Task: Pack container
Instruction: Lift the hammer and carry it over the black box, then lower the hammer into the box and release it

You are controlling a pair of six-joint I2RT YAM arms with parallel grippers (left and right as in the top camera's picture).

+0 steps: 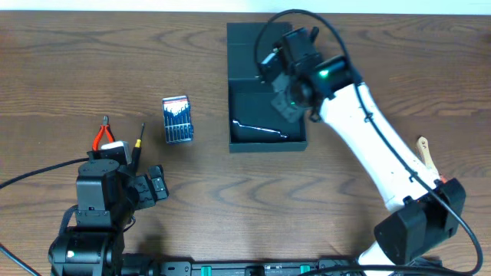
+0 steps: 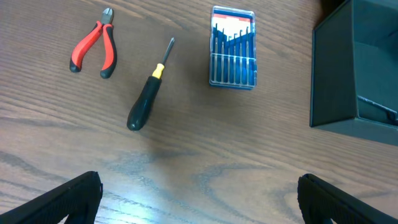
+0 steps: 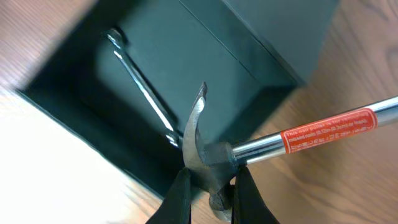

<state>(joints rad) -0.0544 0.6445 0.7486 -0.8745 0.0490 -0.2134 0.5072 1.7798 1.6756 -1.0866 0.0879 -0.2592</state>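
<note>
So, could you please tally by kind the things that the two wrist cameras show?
Pliers: 1
Screwdriver: 1
Bit case: 1
Hammer: 1
Wrench: 1
Container: 1
Total: 6

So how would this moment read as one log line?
right gripper: shut on hammer, over container | inside: wrench | left gripper: open

Bright light washes out part of the table (image 1: 77, 61); we see glare on the hammer (image 3: 273, 146) shaft and the container (image 3: 155, 37) edges blurred.
</note>
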